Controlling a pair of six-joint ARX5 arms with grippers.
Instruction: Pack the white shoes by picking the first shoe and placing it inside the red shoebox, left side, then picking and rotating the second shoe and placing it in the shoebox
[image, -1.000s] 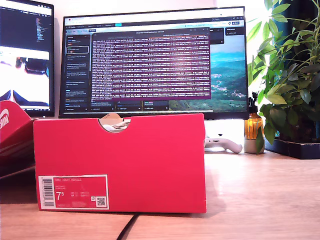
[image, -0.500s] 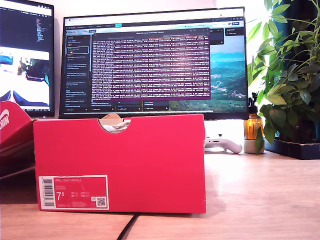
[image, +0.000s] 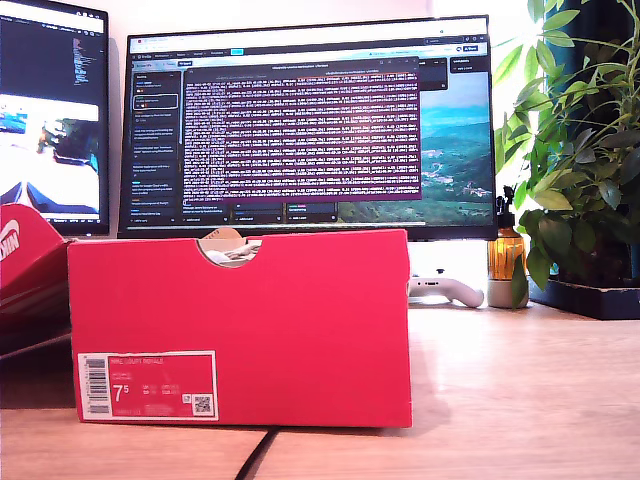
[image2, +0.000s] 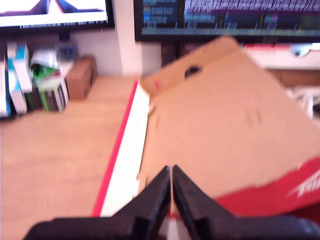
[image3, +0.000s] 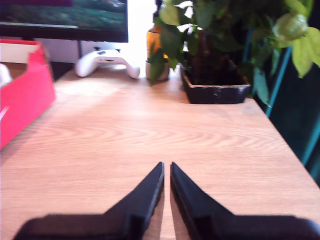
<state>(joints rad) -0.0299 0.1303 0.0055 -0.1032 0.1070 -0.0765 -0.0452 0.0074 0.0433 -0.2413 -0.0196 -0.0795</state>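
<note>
Standing on the wooden table (image: 520, 390) in front of the central monitor (image: 310, 125), one red shoebox (image: 240, 330) is seen, with a semicircular notch in its top edge and a white barcode label (image: 146, 384) marked 7.5. Something pale shows through the notch; no shoe can be made out clearly. One red lid (image2: 220, 130) lies beside the shoebox, its brown inside upward. Two monitors are counted. My first gripper (image2: 171, 180) is held over the lid, jaws closed and empty. My second gripper (image3: 166, 175) hangs over bare table, jaws nearly touching, holding nothing.
</note>
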